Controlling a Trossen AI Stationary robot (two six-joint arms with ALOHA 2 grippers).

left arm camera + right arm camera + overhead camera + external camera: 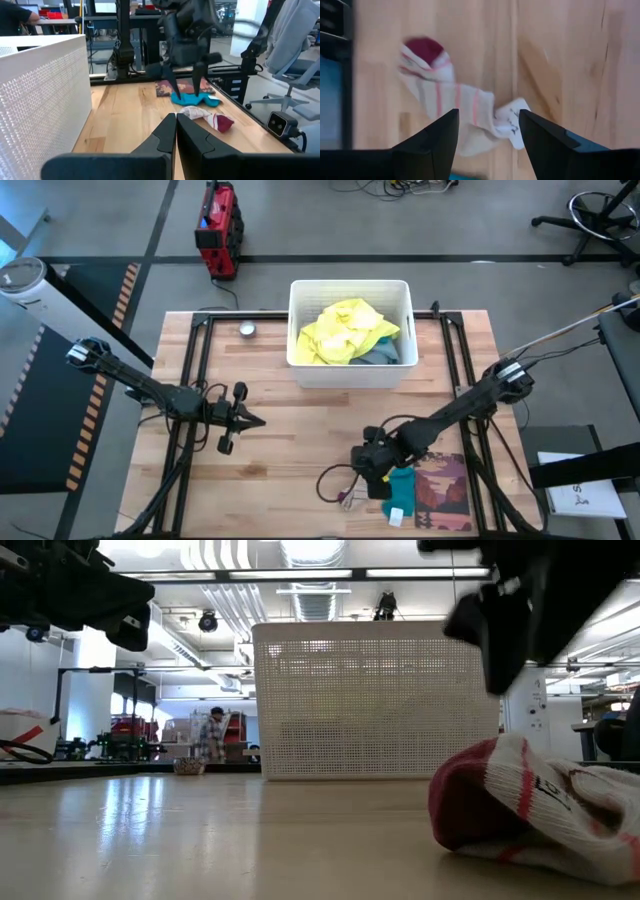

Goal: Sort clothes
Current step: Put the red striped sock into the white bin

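A white sock (451, 95) with a maroon toe and red stripes lies flat on the wooden table near its front edge; it also shows in the low view (530, 810) and in the left wrist view (207, 116). Beside it lies a teal piece (401, 485). My right gripper (487, 132) hangs open above the sock, fingers slanting down, touching nothing. Neon yellow and grey-blue clothes (347, 332) lie heaped in the white basket (300, 370) at the table's far middle. My left gripper (176, 135) waits shut and level over the table's left half (250, 420).
A reddish-brown printed mat (446, 492) lies flat by the teal piece at the front right. A black cable loop (333, 482) hangs from my right arm. A small silver round thing (247, 330) sits left of the basket. Bare wood stretches between the two arms.
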